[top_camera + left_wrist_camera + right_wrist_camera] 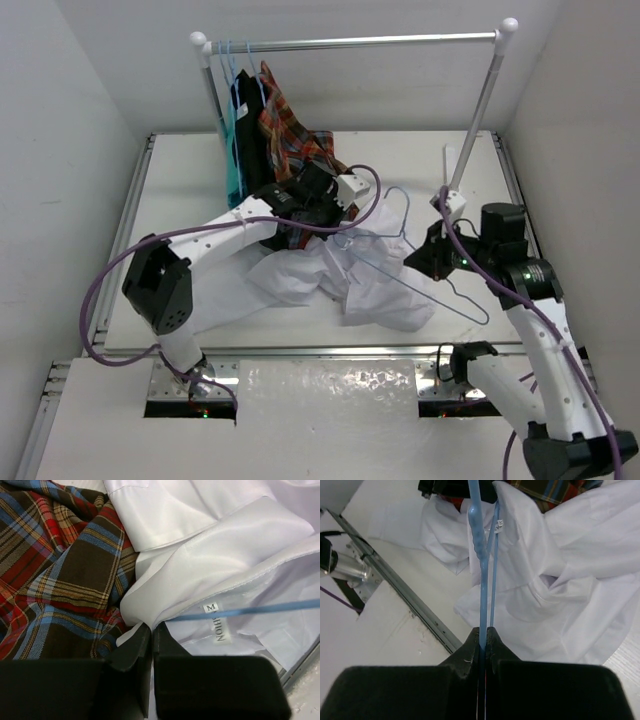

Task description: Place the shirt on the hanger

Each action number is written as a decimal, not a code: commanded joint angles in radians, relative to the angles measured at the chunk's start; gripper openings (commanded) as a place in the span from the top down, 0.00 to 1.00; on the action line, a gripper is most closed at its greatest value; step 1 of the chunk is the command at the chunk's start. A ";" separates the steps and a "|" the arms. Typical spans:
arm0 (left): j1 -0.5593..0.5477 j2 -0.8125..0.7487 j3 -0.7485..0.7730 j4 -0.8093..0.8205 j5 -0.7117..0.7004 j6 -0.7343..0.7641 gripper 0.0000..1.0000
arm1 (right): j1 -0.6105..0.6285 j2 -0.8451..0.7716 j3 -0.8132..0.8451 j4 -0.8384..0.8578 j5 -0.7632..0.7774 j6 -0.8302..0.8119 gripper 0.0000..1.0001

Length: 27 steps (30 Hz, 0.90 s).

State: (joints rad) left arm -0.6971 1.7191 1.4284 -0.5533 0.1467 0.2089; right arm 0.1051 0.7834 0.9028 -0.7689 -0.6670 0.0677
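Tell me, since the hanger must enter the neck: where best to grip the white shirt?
Take the white shirt by its collar edge beside the size label, from the plaid shirt side. The collar is a raised rim, open toward the hanger; the left gripper looks shut on it.

1. Your left arm (200, 240) reaches forward over the table, elbow raised and forearm angled right.
2. Your left gripper (151, 630) points downward, its jaws pressed together on a fold of the shirt (210, 545).
3. Your right arm (545, 345) rises from its base and bends left at the elbow.
4. Your right gripper (484, 632) has its jaws clamped tight on the hanger (479, 550) wire.
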 commanded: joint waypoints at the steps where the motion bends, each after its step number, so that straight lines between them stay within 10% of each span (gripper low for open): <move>1: 0.010 -0.076 0.010 0.016 0.048 -0.003 1.00 | 0.117 0.045 -0.005 0.102 0.081 -0.015 1.00; 27: -0.068 -0.239 -0.011 0.042 0.550 0.059 1.00 | 0.272 0.065 -0.174 0.494 0.010 -0.283 1.00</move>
State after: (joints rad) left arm -0.7292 1.5219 1.4078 -0.5800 0.5457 0.3077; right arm 0.3542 0.8474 0.7467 -0.4221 -0.6430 -0.2031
